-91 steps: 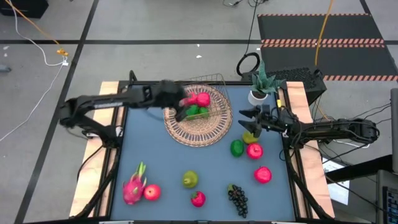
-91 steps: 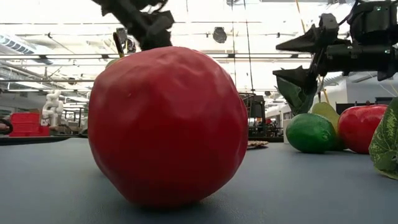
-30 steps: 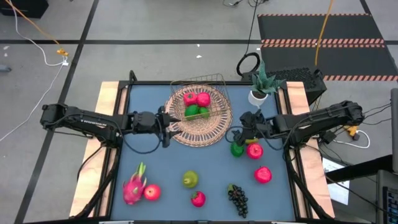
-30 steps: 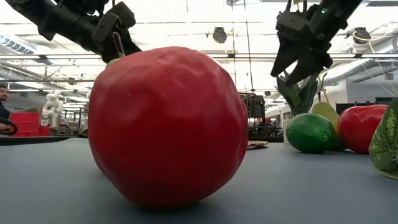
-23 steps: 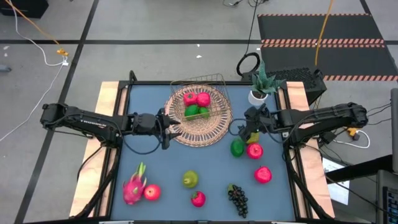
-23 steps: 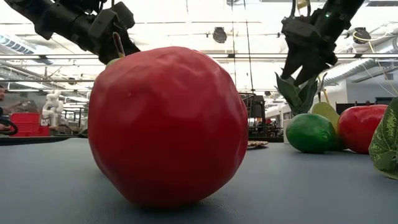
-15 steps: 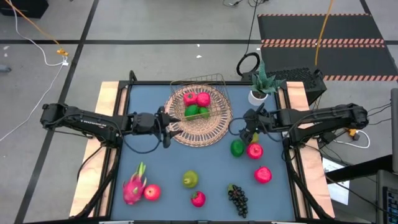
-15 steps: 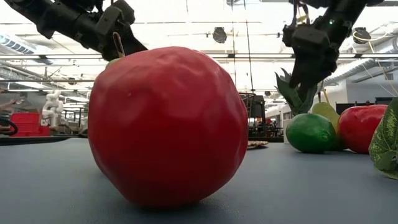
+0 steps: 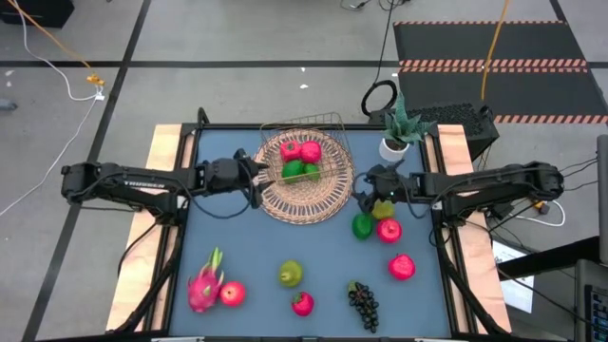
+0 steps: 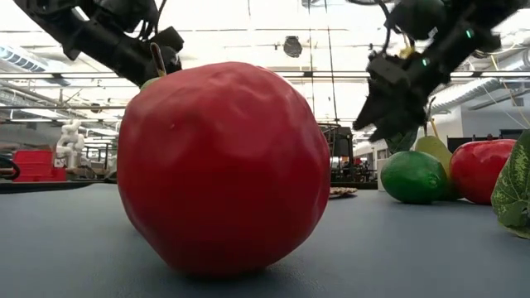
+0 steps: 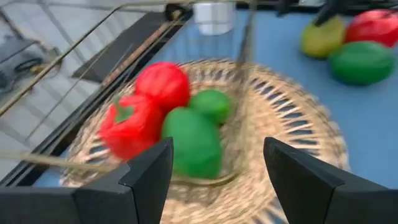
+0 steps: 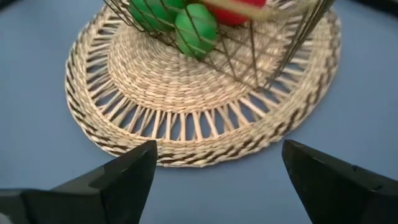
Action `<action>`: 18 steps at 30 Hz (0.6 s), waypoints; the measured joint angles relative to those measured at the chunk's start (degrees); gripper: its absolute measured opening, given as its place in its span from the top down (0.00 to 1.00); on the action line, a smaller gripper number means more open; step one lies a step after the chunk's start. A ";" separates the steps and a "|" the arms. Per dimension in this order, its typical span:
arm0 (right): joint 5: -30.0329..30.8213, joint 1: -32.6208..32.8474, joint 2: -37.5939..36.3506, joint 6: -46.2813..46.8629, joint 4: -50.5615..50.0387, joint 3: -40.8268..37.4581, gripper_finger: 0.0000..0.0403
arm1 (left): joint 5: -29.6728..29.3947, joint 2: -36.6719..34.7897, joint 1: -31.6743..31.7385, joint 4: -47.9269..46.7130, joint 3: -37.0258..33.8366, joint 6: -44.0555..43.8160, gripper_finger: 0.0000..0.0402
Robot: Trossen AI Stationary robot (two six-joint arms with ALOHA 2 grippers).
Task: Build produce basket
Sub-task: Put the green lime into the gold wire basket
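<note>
The wire basket (image 9: pixel 310 144) stands on the round wicker mat (image 9: pixel 302 195) and holds two red fruits (image 11: pixel 146 102) and green limes (image 11: pixel 193 140). My left gripper (image 9: pixel 255 178) is open at the mat's left edge, pointing at the basket (image 11: pixel 87 56). My right gripper (image 9: pixel 365 186) is open just right of the mat (image 12: pixel 205 118), beside a yellow-green pear (image 9: pixel 382 209). A lime (image 9: pixel 362 226) and a red apple (image 9: pixel 388 230) rest on the table by the pear. Nothing is between either gripper's fingers.
More toy fruit lies toward the near edge: a pink apple (image 9: pixel 401 267), grapes (image 9: pixel 362 302), a strawberry (image 9: pixel 302 304), a pear (image 9: pixel 291 275), a dragon fruit (image 9: pixel 204 285) and an apple (image 9: pixel 232 294). A potted plant (image 9: pixel 397 133) stands at the far right corner.
My left gripper has moved down and back left from the basket to the mat's left rim. My right gripper has moved down, tipping as it went. The fruit on the table has stayed in place.
</note>
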 joint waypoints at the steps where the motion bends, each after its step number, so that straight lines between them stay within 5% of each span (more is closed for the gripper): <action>1: -0.02 0.00 0.00 0.86 3.30 -2.31 0.17 | 0.00 -0.01 0.68 -1.45 0.03 -0.34 0.38; 5: 0.05 -0.25 -0.17 7.48 11.13 -8.62 0.23 | 0.05 -0.01 2.12 -5.14 -0.89 -1.37 0.38; 10: 0.24 -1.13 -0.22 11.57 8.30 -10.70 0.31 | -0.09 0.01 2.38 -3.34 -2.17 -6.53 0.38; 18: 4.98 -3.23 -0.17 11.45 13.15 -18.42 0.38 | 1.11 -0.01 0.25 -8.94 -2.24 -22.94 0.38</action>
